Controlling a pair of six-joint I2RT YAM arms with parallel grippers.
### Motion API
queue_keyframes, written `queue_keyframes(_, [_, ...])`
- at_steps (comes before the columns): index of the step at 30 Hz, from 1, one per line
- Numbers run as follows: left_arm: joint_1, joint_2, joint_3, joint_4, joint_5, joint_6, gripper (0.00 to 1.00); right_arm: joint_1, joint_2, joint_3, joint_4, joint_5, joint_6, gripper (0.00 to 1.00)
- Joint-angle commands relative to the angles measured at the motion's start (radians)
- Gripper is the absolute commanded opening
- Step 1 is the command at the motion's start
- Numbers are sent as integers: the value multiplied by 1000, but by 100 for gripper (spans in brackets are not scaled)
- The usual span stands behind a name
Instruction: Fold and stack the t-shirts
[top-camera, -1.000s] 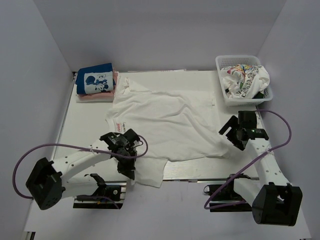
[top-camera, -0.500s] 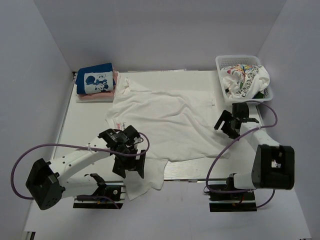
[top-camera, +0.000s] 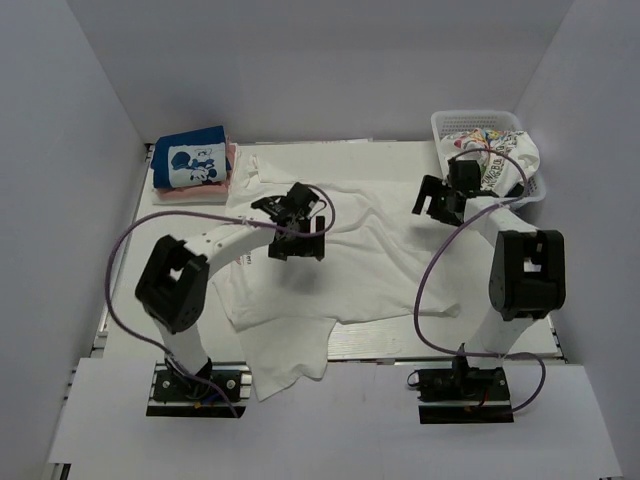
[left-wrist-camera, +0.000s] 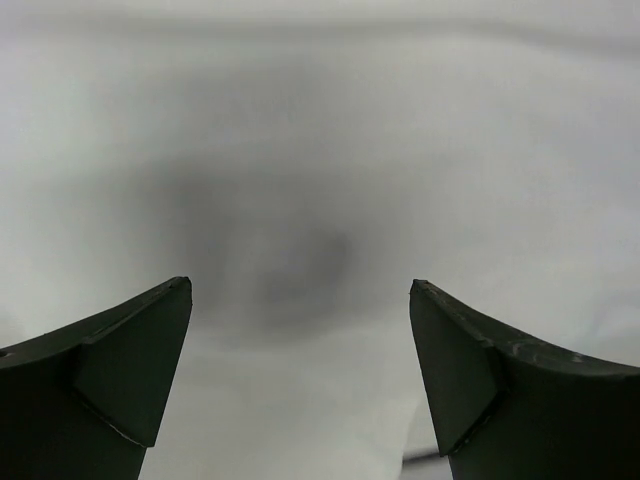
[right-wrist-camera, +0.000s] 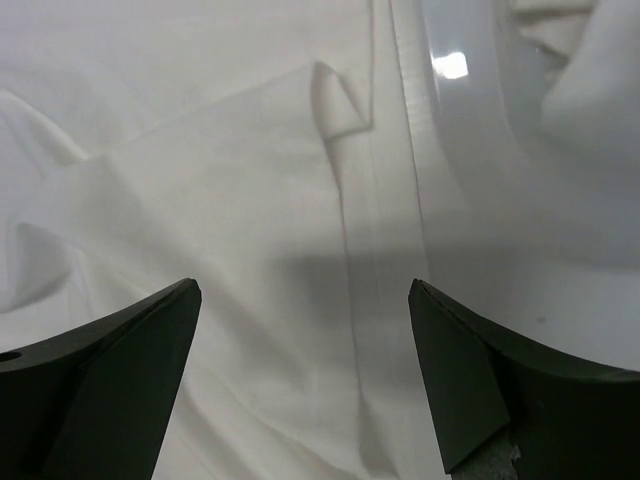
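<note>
At the far left corner of the desk (top-camera: 170, 260) lies a folded stack: the blue t-shirt (top-camera: 190, 160) with its cartoon-mouse panel facing up, on top of the pink t-shirt (top-camera: 196, 194), whose edge shows along the near side of the stack and at its right.

Just right of the stack, the large white t-shirt (top-camera: 350, 250) is spread open across the middle of the desk, wrinkled. Its lower part hangs over the near edge.

The left gripper (top-camera: 298, 240) hovers over the left half of this shirt, between the stack and the desk's centre. In the left wrist view the left gripper (left-wrist-camera: 300, 290) is released: the two fingers stand wide apart with only blurred white t-shirt (left-wrist-camera: 320, 150) and a soft shadow between them.

The right gripper (top-camera: 436, 202) hangs over the shirt's right side, near the far right corner. In the right wrist view the right gripper (right-wrist-camera: 305, 290) is also released and holds nothing. Below it lies the white t-shirt (right-wrist-camera: 200, 200), with a hemmed edge and a small turned-up corner, and bare desk (right-wrist-camera: 470, 220) just to the right.

At the far right corner sits the white mesh basket (top-camera: 478, 122). It holds the crumpled white t-shirt with colourful prints (top-camera: 490, 160). A dark t-shirt (top-camera: 521, 188) peeks out at the basket's near side.
</note>
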Motion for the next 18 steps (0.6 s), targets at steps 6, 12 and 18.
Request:
queue_keyframes(6, [151,176,121,188,-68,81,100,17,208,238,-18,-49,-49,87])
queue_keyframes(12, [183,215,51,262,-34,92,100,29,345,387,-64,-1,-52,84])
queue_keyframes(18, [212,215,9,285,-25,92,100,71,366,433,-105,259,-62,82])
